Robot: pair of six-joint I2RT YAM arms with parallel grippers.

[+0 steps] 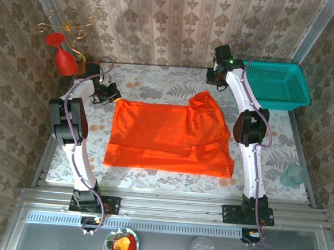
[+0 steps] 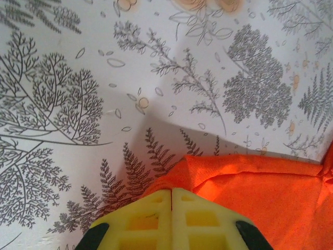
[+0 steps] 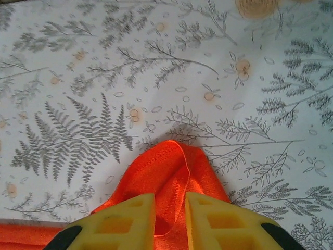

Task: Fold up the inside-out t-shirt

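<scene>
The inside-out t-shirt (image 1: 166, 139) is bright orange and lies spread flat in the middle of the fern-printed table (image 1: 159, 81). My left gripper (image 1: 112, 96) sits at the shirt's far left corner. In the left wrist view its yellow fingers (image 2: 151, 219) meet with no gap, and my left gripper (image 2: 171, 191) pinches that corner of the t-shirt (image 2: 260, 192). My right gripper (image 1: 210, 85) is at the raised far right peak of the shirt. There my right gripper (image 3: 170, 197) has its jaws apart, with a loose fold of the t-shirt (image 3: 156, 166) still below them.
A teal basket (image 1: 277, 84) stands at the back right. A red goblet ornament (image 1: 65, 59) and a gold stand (image 1: 68, 24) are at the back left. A clear cup (image 1: 293, 175) sits at the right edge. A plate (image 1: 122, 244) and a glass (image 1: 202, 249) lie below the arm bases.
</scene>
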